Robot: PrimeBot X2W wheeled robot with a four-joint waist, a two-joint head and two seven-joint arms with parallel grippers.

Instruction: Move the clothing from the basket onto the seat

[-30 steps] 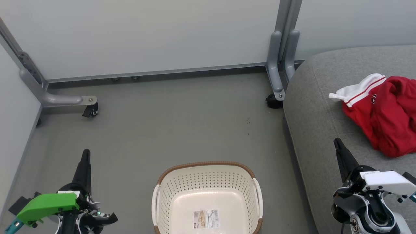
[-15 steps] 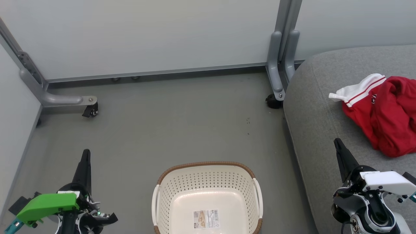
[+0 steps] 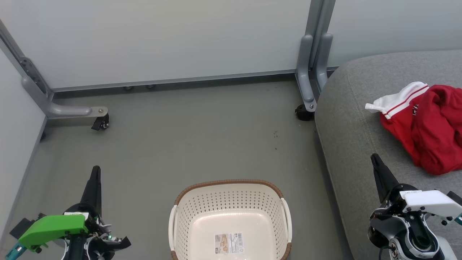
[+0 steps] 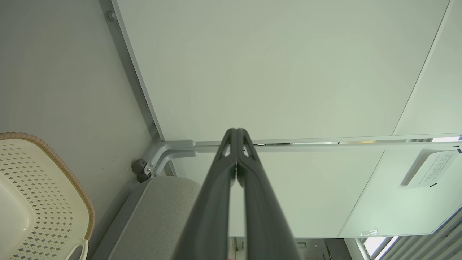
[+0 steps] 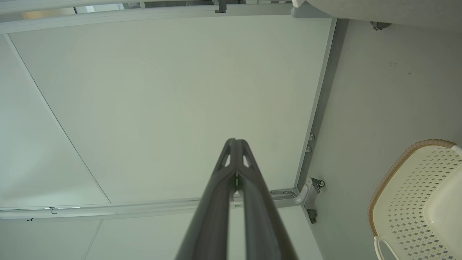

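Head view: red clothing [image 3: 426, 126] w/ white trim lies bunched on grey seat [image 3: 353, 137], far right. Small white lettering on it, unreadable. Basket [image 3: 231, 202] sits on floor [image 3: 180, 144], btm centre, w/ sticker [image 3: 228, 243] on its base; barcode-type print, too small to read. L tool [image 3: 95, 171] and R tool [image 3: 374, 159] flank basket, well apart from it. Wrist views give finger state: both tools pressed together, pinching nothing. L wrist view adds paper notice [image 4: 431, 168] on partition panel [image 4: 288, 72], text illegible.
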